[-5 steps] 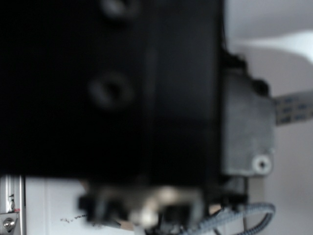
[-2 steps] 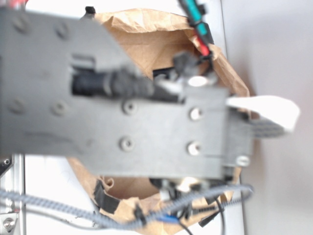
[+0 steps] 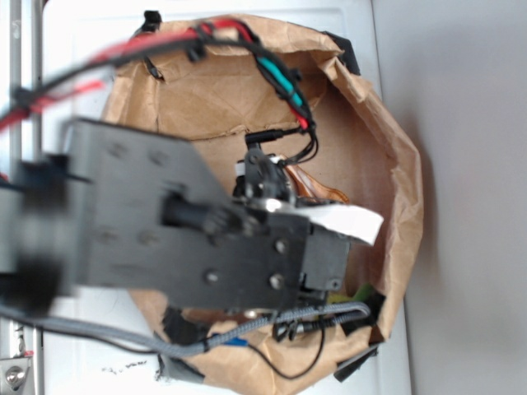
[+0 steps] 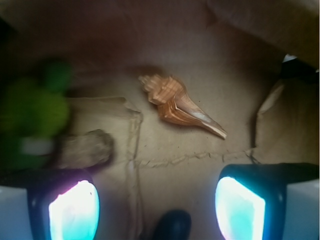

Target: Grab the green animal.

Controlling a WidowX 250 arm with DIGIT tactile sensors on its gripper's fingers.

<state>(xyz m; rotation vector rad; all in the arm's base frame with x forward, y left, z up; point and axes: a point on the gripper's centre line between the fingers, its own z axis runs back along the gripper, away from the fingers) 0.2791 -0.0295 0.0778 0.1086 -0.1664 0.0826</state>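
Green animal (image 4: 32, 117) lying to the front right of end effector (image 4: 157, 200) | jaws spread, holding nothing | should be shifting to the front right, clearing rock (image 4: 85, 148) before descending.

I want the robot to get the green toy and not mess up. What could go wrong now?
The green animal sits far to one side, not between the open gripper fingers, so closing now would likely catch nothing. The brown rock lies right beside it and could get grabbed or pushed instead. The seashell is closer to the middle, so the gripper might pick that by mistake.
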